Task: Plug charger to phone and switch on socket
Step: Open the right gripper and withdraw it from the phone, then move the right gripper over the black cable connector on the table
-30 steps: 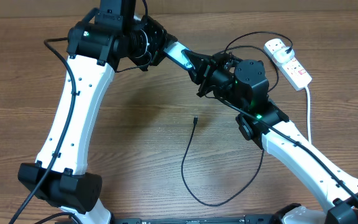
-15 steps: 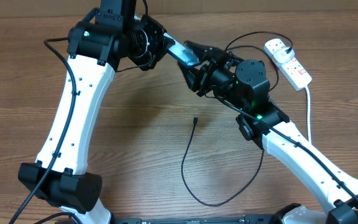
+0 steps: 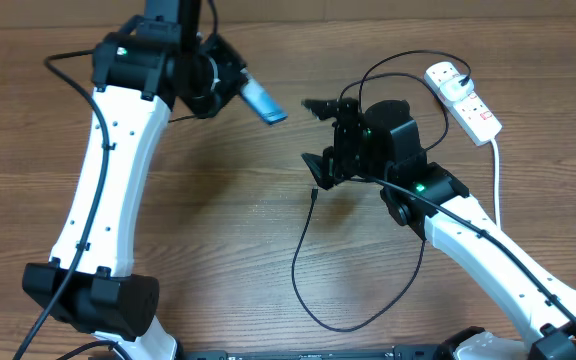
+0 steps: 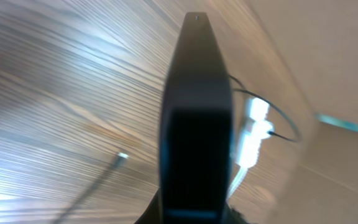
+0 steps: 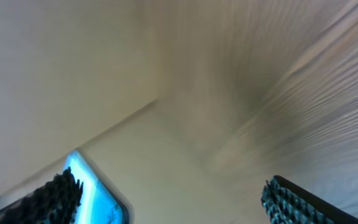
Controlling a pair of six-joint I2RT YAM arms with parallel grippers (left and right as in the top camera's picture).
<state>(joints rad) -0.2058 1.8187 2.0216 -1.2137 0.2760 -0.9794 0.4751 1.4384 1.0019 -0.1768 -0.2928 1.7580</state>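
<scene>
The phone, lit blue, is held off the table at the back, with my left gripper shut on its near end. In the left wrist view the phone is a dark slab standing straight up from the jaws. My right gripper stands wide open just right of the phone, apart from it, with nothing between its fingers. The phone's blue corner shows beside the right wrist view's left finger. The charger lies in a loop on the table, its tip below the right gripper. The socket lies at the back right.
A thick white cord runs from the socket down the right side. A thin black cable arcs from the socket over the right arm. The wooden table lies between the two arms. Both wrist views are blurred.
The right gripper has opened, let go of the phone and sunk lower. The left gripper has shut on the phone and carried it left.
</scene>
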